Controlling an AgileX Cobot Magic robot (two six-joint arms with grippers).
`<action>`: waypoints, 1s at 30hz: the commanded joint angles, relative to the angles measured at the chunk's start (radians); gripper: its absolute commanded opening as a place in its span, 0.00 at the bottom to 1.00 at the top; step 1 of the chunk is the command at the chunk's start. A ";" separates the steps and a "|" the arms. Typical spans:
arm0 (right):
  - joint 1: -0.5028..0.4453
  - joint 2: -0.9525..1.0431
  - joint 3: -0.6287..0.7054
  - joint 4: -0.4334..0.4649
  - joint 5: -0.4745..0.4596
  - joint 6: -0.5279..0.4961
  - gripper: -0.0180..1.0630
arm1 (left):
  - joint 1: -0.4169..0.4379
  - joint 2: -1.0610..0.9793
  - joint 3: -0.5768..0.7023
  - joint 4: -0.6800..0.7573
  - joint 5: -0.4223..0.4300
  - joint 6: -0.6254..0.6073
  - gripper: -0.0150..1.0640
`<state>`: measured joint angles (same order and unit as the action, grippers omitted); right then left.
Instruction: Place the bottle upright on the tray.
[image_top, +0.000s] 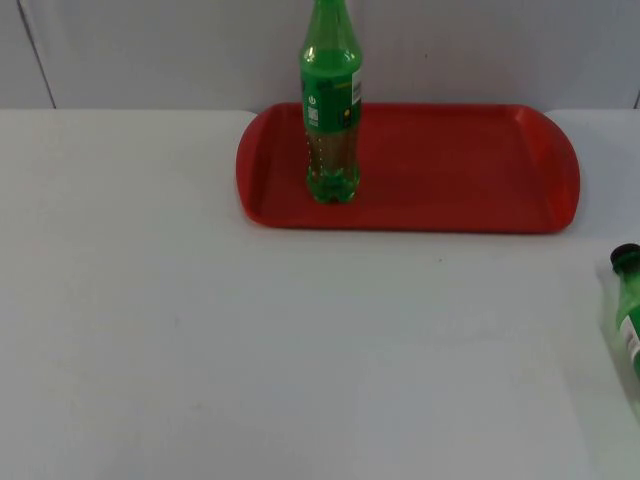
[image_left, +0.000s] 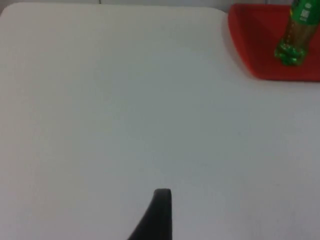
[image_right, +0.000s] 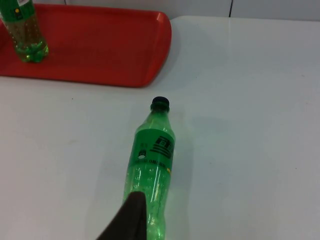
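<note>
Right wrist view: a green bottle (image_right: 152, 165) lies on its side on the white surface (image_right: 250, 125), dark cap (image_right: 160, 103) pointing toward the red tray (image_right: 110, 50) but just short of its near rim. A second green bottle (image_top: 331, 105) already stands upright on the tray's left part. From the top view, the lying bottle (image_top: 628, 300) sits at the surface's right edge, near the tray's right end.

Right gripper hangs above the lying bottle's base end; one dark fingertip (image_right: 131, 215) shows over it. Cannot tell how far the jaws stand apart; nothing seen held. Left gripper waits over bare surface, one fingertip (image_left: 159, 212) visible; jaw state likewise cannot tell.

Handling judgement: thin clear plastic, smooth and round, so likely to roll and slip under a sideways push. Appears mostly empty, hence light and somewhat squashable. Best hold: across the labelled mid-body (image_right: 156, 145), jaws square to the long axis, moderate squeeze.
</note>
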<state>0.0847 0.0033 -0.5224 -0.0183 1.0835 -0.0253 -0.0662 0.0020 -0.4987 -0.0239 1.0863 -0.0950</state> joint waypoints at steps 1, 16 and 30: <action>-0.004 -0.003 0.006 0.003 -0.006 -0.009 0.99 | -0.002 -0.002 0.004 0.062 -0.008 -0.094 0.80; -0.004 -0.003 0.006 0.003 -0.006 -0.009 0.99 | -0.006 -0.002 0.004 0.014 -0.012 0.014 0.80; -0.004 -0.003 0.006 0.003 -0.006 -0.009 0.99 | -0.006 -0.002 0.004 0.013 -0.012 0.016 0.80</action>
<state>0.0847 0.0033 -0.5224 -0.0183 1.0835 -0.0253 -0.0662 0.0020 -0.4987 0.0000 1.0863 -0.0826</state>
